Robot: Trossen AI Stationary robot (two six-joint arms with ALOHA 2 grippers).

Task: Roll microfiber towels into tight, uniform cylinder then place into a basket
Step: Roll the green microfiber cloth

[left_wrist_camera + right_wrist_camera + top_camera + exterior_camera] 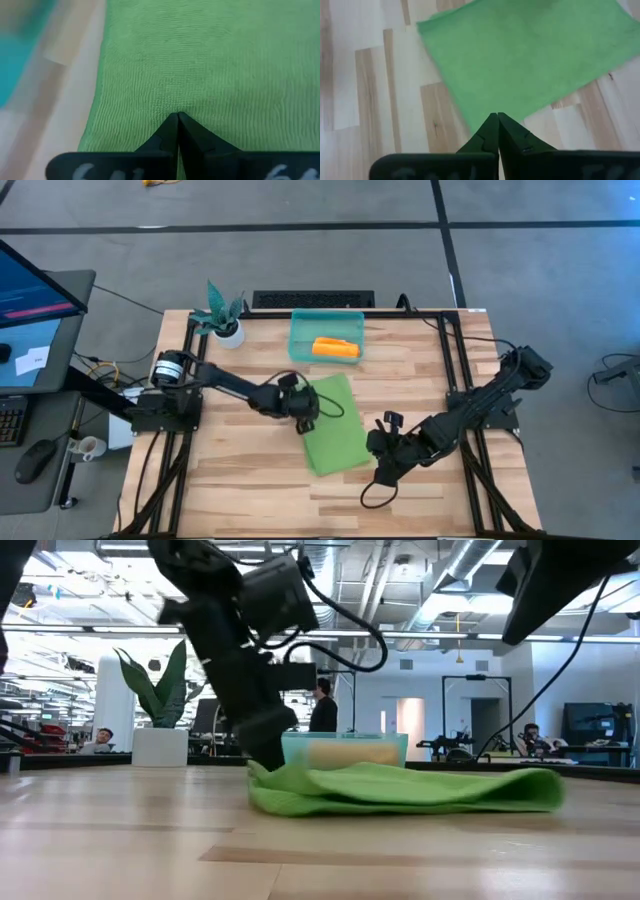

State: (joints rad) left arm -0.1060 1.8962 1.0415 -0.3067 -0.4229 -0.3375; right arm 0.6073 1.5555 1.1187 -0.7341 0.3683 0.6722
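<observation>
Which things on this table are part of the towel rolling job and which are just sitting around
Part of the job:
- green towel, flat on the table
- orange towel, rolled, in the teal basket
- left gripper, jaws shut at the green towel's edge
- right gripper, jaws shut beside the towel

Just lying about:
- potted plant
- monitor
- computer mouse

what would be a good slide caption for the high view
The shut left gripper works the edge of a lime green towel, the shut right one hovers beside it; an orange roll sits in the teal basket.

No text can be read on anything.
</observation>
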